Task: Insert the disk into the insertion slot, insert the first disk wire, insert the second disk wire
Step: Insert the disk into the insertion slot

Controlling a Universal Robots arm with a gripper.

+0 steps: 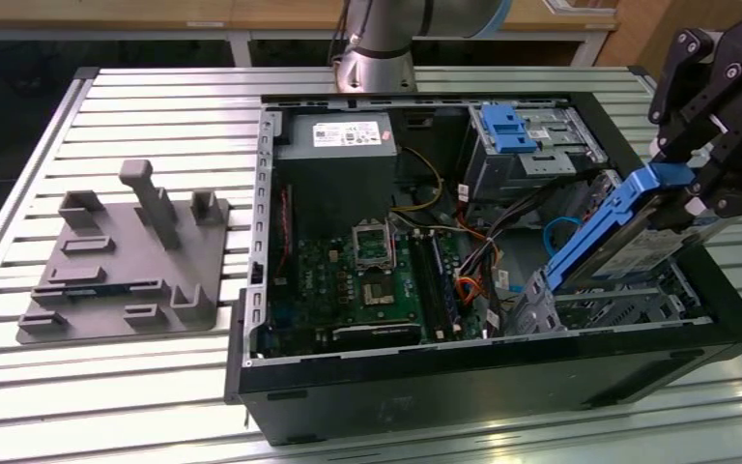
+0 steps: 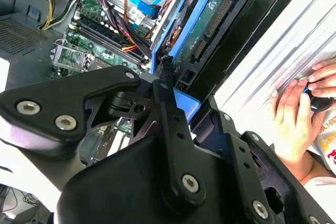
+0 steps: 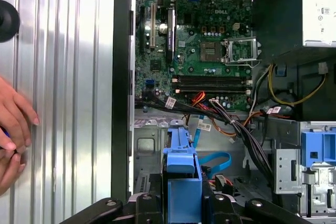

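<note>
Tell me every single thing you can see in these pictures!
table: one, silver, slatted, under everything
computer case: one, black, open, on the table
fixture plate: one, grey, on the table at the exterior view's left of the case
motherboard: one, green, inside the case
power supply: one, grey, in the case's far end
tall bay: one, silver with a blue latch, far corner
cables: many, blue, black, orange, yellow, mid-case
insertion slot: one, silver, near corner
disk: one, silver with a blue bracket, tilted over the slot
hands: two, a person's, on the table
arm: one, grey, behind the case
gripper: one, black, holding the disk
</note>
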